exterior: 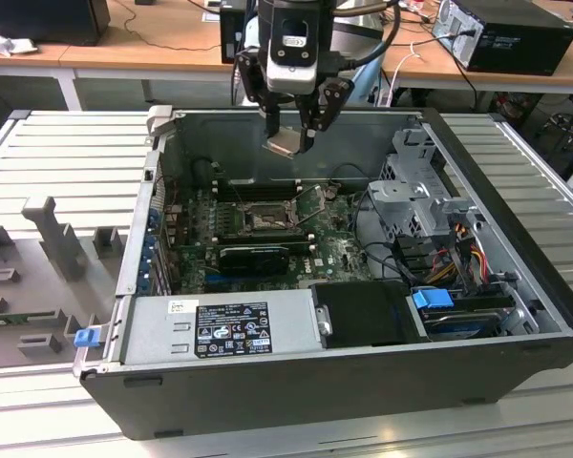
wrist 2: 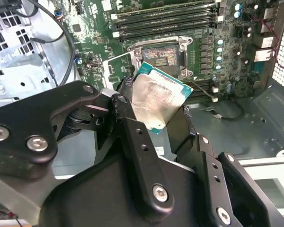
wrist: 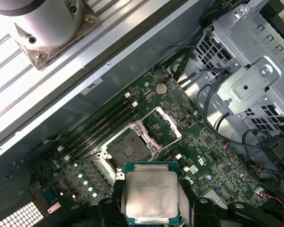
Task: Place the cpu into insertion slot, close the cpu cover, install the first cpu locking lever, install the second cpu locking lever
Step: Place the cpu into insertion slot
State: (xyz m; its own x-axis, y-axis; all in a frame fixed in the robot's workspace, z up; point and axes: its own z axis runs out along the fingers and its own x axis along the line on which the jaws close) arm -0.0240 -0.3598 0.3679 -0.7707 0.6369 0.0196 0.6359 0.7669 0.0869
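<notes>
Gripper (exterior: 294,134) pinching the cpu (wrist: 151,194) by its edges, high above the open case (exterior: 296,377). Below, the slot (wrist: 128,150) lies bare, beside its raised cover (wrist: 163,126).

A ribbed pale grey metal tabletop (exterior: 67,153) lay near; far behind stood a brown wooden desk (exterior: 124,48) bearing a black rectangular box (exterior: 516,33) at the exterior view's right.

Bright, even room light, probably from overhead, washes the ribbed grey table (exterior: 67,162). Inside the computer case (exterior: 296,382) the motherboard (exterior: 344,253) lies in soft shadow. In the second wrist view the cpu (wrist 2: 157,100) shows pale, streaky glare on its metal top.
</notes>
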